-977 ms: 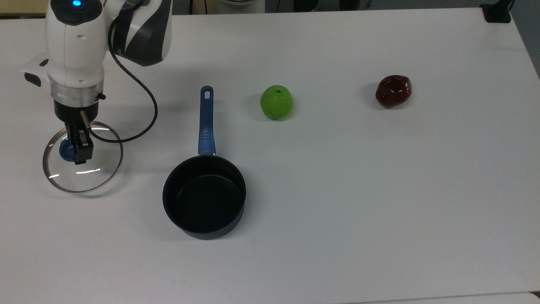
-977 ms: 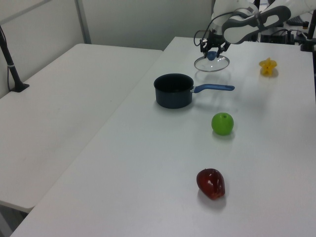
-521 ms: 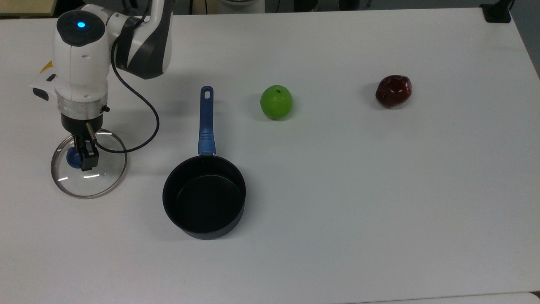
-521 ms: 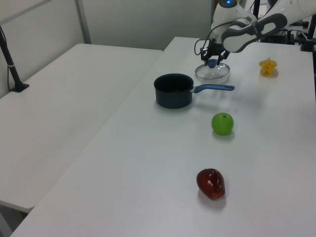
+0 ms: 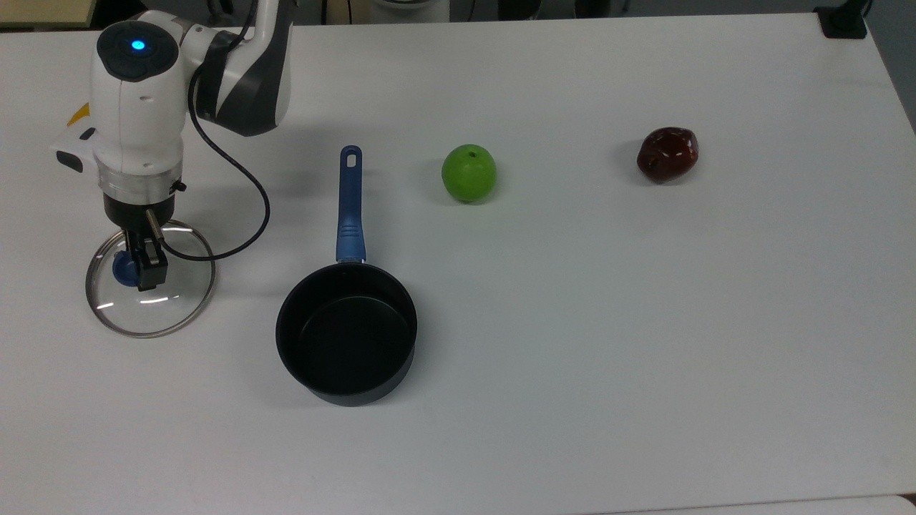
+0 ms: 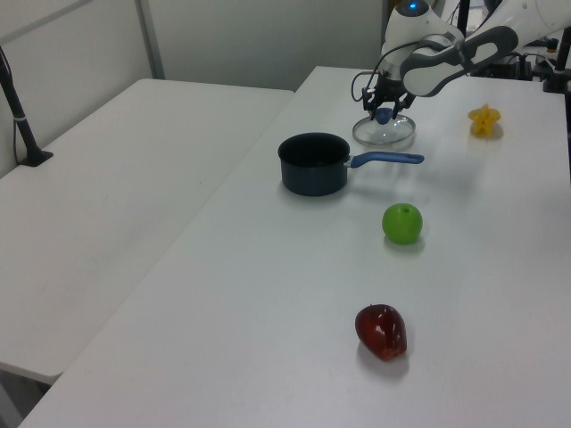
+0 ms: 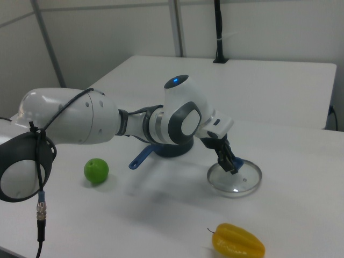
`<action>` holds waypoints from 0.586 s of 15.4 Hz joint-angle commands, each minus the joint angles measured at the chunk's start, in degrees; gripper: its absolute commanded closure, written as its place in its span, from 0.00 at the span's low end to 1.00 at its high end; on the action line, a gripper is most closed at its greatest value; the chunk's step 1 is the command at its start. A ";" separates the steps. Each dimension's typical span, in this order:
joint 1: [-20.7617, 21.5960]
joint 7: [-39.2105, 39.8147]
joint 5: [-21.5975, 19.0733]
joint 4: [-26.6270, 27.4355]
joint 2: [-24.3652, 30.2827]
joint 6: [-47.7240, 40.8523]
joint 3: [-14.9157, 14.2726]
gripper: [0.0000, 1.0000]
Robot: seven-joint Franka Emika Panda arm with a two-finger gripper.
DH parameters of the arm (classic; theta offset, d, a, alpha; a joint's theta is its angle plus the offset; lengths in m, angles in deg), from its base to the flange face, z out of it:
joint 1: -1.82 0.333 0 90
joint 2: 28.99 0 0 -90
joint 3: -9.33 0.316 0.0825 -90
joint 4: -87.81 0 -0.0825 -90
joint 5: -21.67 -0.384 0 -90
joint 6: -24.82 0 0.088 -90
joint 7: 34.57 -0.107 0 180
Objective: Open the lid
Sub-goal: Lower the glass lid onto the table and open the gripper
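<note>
Claw (image 5: pixel 139 268) clamped on lid (image 5: pixel 150 282) knob, lid flat on table, yellow pepper (image 7: pixel 238 242) in right view

In the top view the black two-finger gripper (image 5: pixel 140 263) covers part of the round clear glass lid's (image 5: pixel 166 312) blue centre knob, leaving its finger gap unreadable.

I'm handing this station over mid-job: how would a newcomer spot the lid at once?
Start at the black saucepan with the long blue handle in the middle of the white table. Look toward the top view's left, where the robot's gripper reaches down. The round clear glass lid with a metal rim lies flat there, the only see-through item, with a blue centre knob.
</note>
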 commanded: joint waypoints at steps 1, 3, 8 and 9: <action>0.02 -0.21 0.60 1.30 0.08 1.10 -0.04 0.41; -0.07 -0.21 0.60 1.30 0.08 1.10 -0.04 0.39; -0.24 -0.30 0.51 1.21 0.17 1.02 -0.04 0.33; -0.24 -0.30 0.51 1.12 0.26 1.02 -0.04 0.30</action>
